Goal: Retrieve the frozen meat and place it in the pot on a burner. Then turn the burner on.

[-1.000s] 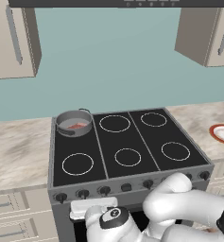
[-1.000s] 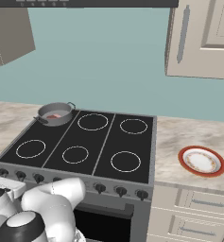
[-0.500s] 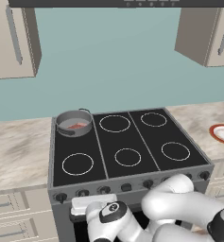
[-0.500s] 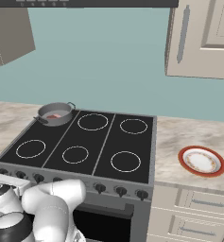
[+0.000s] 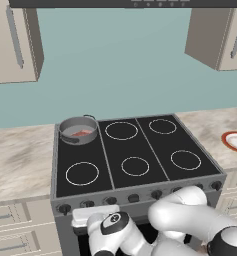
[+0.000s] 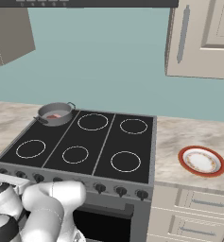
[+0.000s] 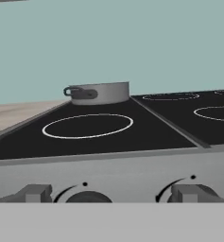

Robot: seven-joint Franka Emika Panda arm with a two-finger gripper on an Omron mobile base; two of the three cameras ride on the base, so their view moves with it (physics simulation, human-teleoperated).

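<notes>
Grey metal pot sits on the back-left zone of the black cooktop, reddish frozen meat lying inside it. Red-rimmed plate is on the counter to the right, nothing on it that I can make out. End effector's jaws are spread wide, gripping nothing.

A red-rimmed plate rests on the marbled counter.
</notes>
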